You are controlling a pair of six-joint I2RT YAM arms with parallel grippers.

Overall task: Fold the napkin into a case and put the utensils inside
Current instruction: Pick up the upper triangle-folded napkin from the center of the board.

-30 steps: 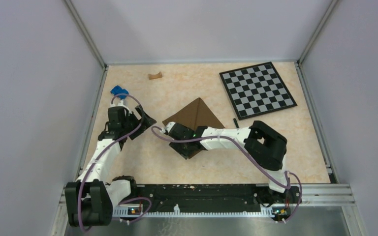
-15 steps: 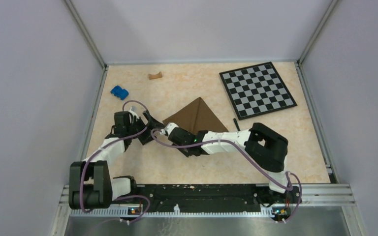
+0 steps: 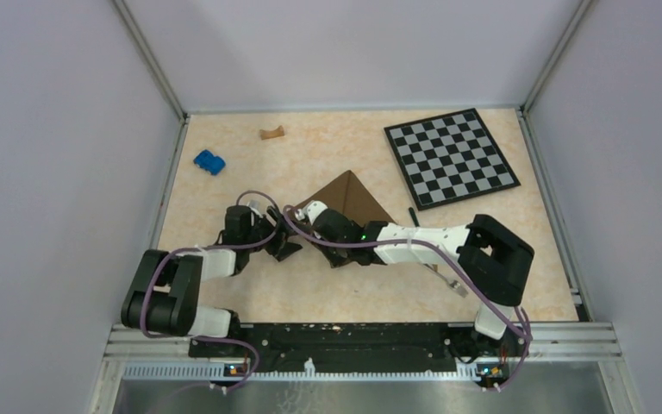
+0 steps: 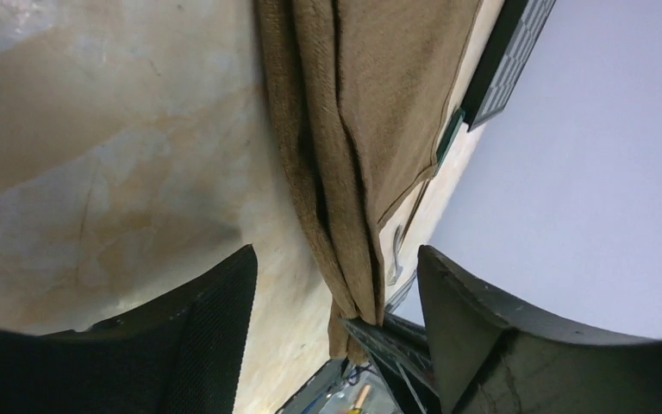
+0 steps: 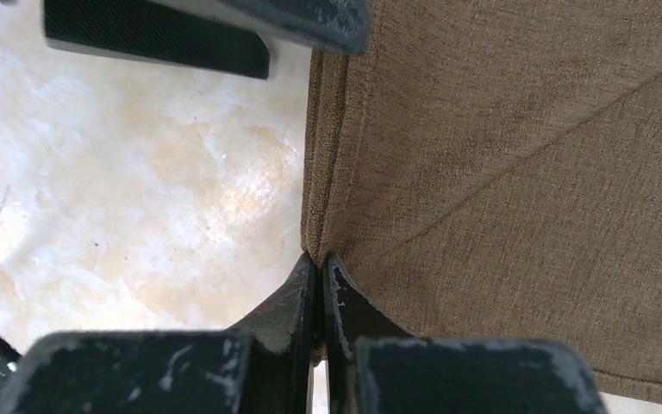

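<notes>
I'm mid-fold: the dark-brown cloth napkin (image 3: 352,194) lies centrally as a tilted square, its left edge pinched tight in my right gripper (image 5: 319,259). My left gripper (image 4: 336,272) stands spread astride the layered edge beside it; next I'd close it there, then carry the flap across together

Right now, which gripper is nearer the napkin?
Right. The right gripper is shut on the edge of the napkin, so it is touching the cloth. The left gripper is open just off that same edge, aimed at it but not gripping.
</notes>
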